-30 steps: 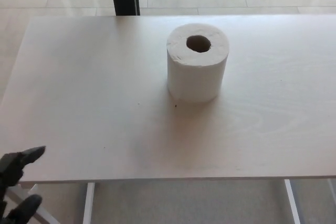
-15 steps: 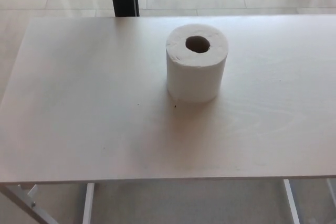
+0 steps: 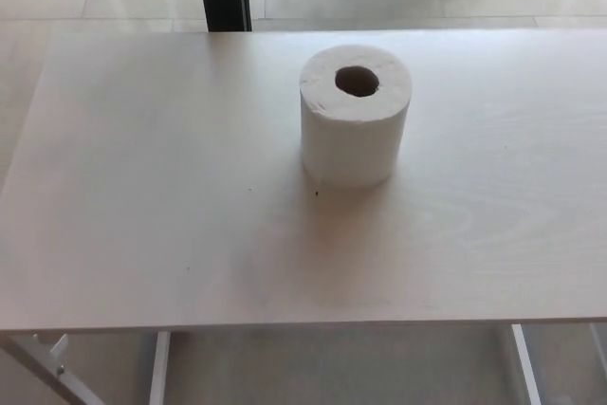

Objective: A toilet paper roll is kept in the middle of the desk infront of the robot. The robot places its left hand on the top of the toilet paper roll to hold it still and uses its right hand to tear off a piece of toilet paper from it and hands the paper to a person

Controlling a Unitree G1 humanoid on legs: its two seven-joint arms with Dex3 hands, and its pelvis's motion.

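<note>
Roll (image 3: 355,116) stood upright mid-desk (image 3: 142,187), core hole up, slightly right of centre. You saw neither hand, so hand state couldn't be told. Left hand needed top-down approach onto roll.

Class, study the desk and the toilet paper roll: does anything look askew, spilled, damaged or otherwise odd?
Nothing stands out. The toilet paper roll stands upright on its end on the desk, core hole facing up, with no loose sheet trailing. The only blemishes are a few tiny dark specks on the desk. Neither robot hand is in view.
</note>
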